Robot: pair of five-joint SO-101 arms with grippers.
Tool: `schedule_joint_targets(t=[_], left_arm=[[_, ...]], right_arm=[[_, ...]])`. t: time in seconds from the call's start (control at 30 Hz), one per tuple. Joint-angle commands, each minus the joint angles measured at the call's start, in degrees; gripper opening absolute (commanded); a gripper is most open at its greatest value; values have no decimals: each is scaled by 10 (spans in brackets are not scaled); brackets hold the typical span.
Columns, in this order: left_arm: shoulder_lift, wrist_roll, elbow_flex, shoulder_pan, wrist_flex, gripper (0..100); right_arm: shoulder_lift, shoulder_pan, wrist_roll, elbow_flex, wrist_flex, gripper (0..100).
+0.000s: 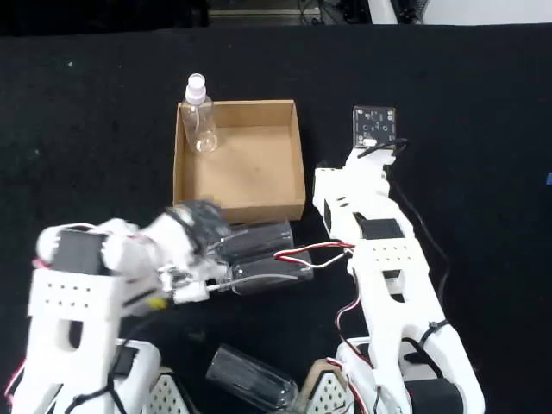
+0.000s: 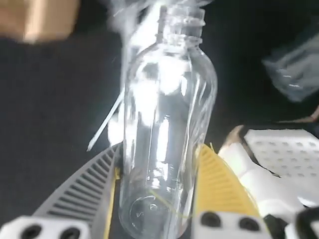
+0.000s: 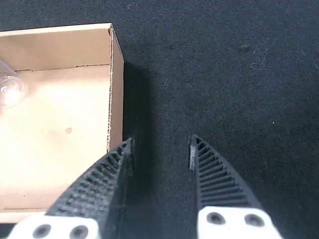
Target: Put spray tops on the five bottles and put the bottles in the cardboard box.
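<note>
Looks like the capping step to me. The left gripper (image 2: pixel 159 149) is clamped on an uncapped bottle (image 2: pixel 167 99), mostly hidden by the arm in the high view, below and left of the cardboard box (image 1: pixel 259 210). One capped bottle (image 1: pixel 201 116) leans in the box's upper-left corner. The right gripper (image 3: pixel 161 144) hangs open and empty beside the box. Next up, I'd guess, is letting go of that bottle farther left, still uncapped.

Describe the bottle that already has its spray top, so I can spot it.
Find the cardboard box on the black table. In its far left corner leans a small clear bottle, white spray top poking past the rim. It alone is inside the box; the other bottles lie outside it.
</note>
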Motion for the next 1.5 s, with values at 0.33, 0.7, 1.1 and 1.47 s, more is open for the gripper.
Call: schedule_joint_targets(t=[0.33, 0.7, 1.1, 1.47], left_arm=[[35, -4, 126, -492, -281, 95], [238, -47, 117, -607, -365, 99], [275, -77, 65, -595, -364, 390], [283, -18, 23, -503, -370, 354]], right_arm=[[0, 7, 0, -5, -19, 159], [0, 6, 0, -4, -19, 159], [0, 6, 0, -4, -18, 159], [0, 6, 0, -4, -18, 159]])
